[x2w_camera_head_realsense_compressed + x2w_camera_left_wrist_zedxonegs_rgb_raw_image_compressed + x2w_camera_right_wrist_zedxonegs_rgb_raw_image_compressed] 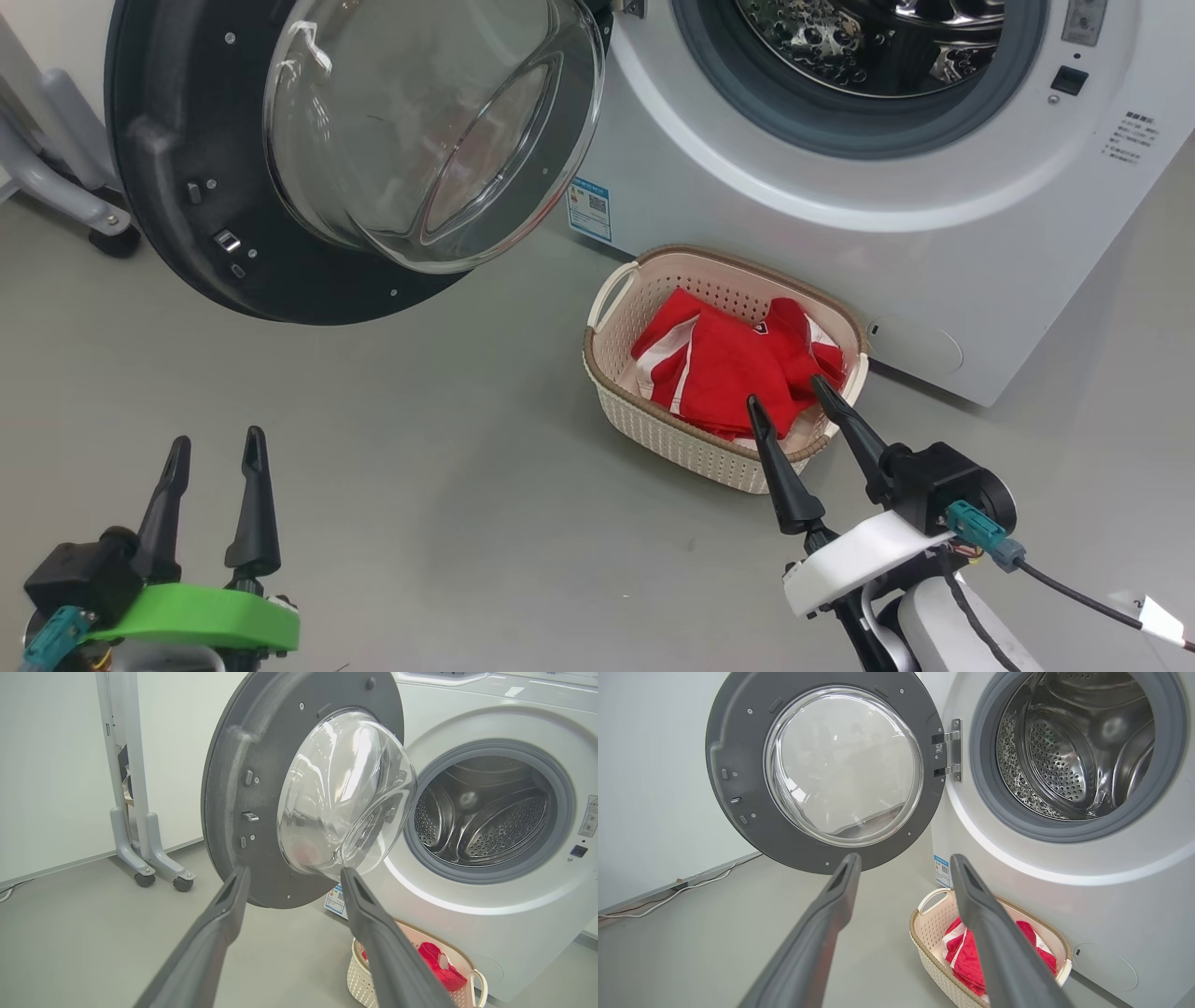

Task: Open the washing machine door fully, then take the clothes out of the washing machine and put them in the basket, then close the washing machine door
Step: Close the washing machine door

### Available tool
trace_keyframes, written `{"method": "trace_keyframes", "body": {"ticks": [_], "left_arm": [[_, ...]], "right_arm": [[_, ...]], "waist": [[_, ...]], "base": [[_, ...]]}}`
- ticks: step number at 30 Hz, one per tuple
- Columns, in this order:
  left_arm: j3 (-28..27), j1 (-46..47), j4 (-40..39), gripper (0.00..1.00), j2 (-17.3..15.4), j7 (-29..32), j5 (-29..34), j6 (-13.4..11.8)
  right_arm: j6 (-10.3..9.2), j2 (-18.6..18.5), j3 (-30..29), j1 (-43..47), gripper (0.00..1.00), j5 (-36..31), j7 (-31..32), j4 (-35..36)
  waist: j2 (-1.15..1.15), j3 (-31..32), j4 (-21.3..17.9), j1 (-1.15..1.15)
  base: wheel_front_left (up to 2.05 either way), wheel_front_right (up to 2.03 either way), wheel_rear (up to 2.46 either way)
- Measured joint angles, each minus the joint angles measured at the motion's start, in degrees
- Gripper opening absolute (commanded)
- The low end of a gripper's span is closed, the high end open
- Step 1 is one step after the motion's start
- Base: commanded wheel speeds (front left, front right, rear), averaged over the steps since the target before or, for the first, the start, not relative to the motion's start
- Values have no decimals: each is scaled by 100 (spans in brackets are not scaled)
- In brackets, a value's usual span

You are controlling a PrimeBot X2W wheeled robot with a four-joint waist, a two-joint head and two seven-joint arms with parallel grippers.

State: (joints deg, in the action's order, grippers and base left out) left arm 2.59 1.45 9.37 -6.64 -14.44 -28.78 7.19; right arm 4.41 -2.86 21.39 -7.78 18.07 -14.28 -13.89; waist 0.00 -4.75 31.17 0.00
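The washing machine (pixel 840 215) stands at the back with its drum (pixel 1069 751) bare and shiny inside. Its door (pixel 308 159) is swung wide to the left, the glass bowl (pixel 345 793) bulging toward me. The cream basket (pixel 616 359) sits on the floor against the machine's front, with the red clothes (pixel 728 364) lying inside it. My right gripper (pixel 784 392) is open, its fingertips hovering over the basket's near rim and holding nothing. Low at the left, my left gripper (pixel 217 443) is open and empty above the floor.
A grey floor (pixel 448 467) spreads in front of the machine. A white wheeled stand (pixel 140 858) is by the wall left of the door. A cable (pixel 668 898) runs along the wall base. A blue sticker (pixel 590 207) marks the machine's lower corner.
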Motion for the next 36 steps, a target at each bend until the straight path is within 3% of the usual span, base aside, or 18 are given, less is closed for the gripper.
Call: {"method": "trace_keyframes", "body": {"ticks": [29, 30, 31, 32, 33, 36], "left_arm": [[-30, -8, -47, 100, 31, 0, 5, 0], [-27, -9, -54, 62, 31, 0, 5, 0], [-23, -9, -55, 15, 32, 0, 5, 0], [-19, -9, -57, 15, 32, 0, 5, 0], [-21, -9, -73, 0, 31, 0, 5, 0], [-22, -9, -110, 0, 29, 0, 5, 0]], "right_arm": [[-35, -1, 13, -24, 100, 0, 0, -21], [-45, -1, 19, -24, 100, 0, 0, -20], [-44, -1, 19, -25, 100, 0, 0, -21], [-45, -3, 19, -25, 100, 0, 0, -21], [-47, -4, 20, -25, 100, 0, 0, -16], [-62, -5, 23, -25, 100, -2, 0, -2]], "waist": [[0, -40, 0, 0], [0, -54, 1, 0], [0, -67, 3, 0], [0, -74, 4, 0], [0, -84, 5, 0], [0, -144, 9, 0]], "base": [[0, 0, 0], [0, 0, 0], [0, 0, 0], [0, 0, 0], [0, 0, 0], [0, 0, 0]]}}
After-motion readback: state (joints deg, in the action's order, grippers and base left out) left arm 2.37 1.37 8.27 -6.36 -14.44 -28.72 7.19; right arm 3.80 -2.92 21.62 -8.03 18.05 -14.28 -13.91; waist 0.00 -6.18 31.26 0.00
